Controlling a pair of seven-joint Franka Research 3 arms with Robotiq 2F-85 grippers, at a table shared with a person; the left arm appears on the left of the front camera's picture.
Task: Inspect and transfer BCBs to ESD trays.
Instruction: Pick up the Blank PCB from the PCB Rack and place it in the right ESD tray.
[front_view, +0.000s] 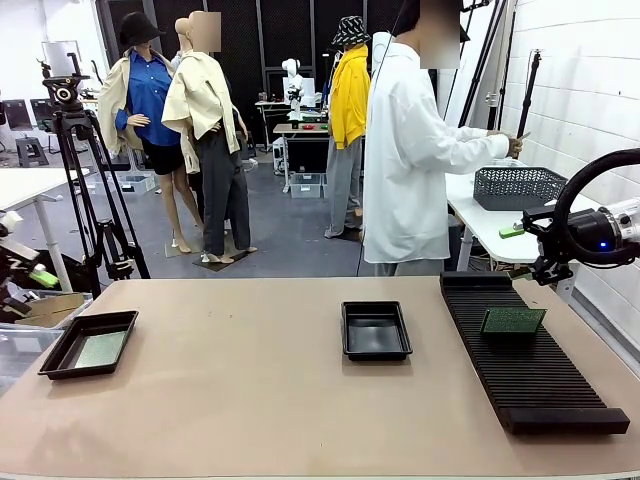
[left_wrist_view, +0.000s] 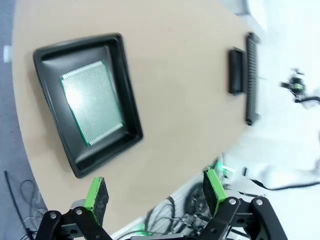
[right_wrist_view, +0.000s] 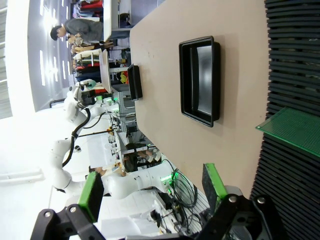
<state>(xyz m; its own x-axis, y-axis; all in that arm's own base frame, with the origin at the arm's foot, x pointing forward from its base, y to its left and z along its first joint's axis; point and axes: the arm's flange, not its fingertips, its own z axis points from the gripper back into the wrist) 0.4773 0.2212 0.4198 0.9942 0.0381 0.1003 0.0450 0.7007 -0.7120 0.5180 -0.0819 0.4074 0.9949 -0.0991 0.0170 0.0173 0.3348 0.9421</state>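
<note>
Left wrist view: left pincer (left_wrist_view: 155, 192) wide, BCB (left_wrist_view: 90, 102) in tray (left_wrist_view: 75, 44); right wrist view: right pincer (right_wrist_view: 151, 189) wide, rack (right_wrist_view: 290, 50).

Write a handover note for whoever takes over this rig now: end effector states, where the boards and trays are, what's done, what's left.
Left end effector: open, empty, raised near the left tray.
Right end effector: open, empty, raised near the black rack.
Done: one BCB lies in the left tray.
To do: second BCB rests on the black rack; middle tray is empty.
</note>
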